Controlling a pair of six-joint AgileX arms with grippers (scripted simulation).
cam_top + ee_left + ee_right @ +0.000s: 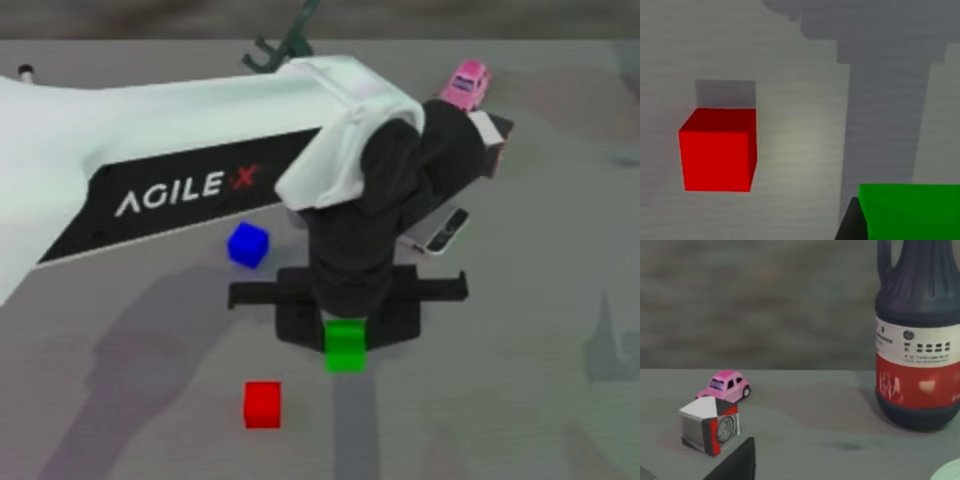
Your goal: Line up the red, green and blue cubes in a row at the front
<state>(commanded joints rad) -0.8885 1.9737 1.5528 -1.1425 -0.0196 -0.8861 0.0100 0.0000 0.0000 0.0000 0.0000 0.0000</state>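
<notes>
- The small matte bright red cube (262, 403) sits on the grey table (520, 330) toward the front, left of centre in the top view. It looks placed already, free of any hand.
- The small matte bright green cube (345, 346) is at the tip of the left hand (345, 335), just right of the red cube and a little farther back. The left wrist view shows green (912, 210) against a dark finger (852, 222), with the red cube (717, 150) apart from it across bare table.
- The left hand seems to be clasping the green cube, though whether its fingers grip it or have just let go I cannot tell; whether the cube rests on the table is also unclear.
- The small matte deep blue cube (247, 244) lies farther back, beside the white left arm, well apart from the other two and untouched.
- By my reckoning about a third is done: red set, green being set down next to it, blue left to fetch and place.
- The right arm is out of the top view; its wrist view shows a pink toy car (725, 384), a grey-and-white block (710, 430) and a dark bottle with a red label (917, 335).
</notes>
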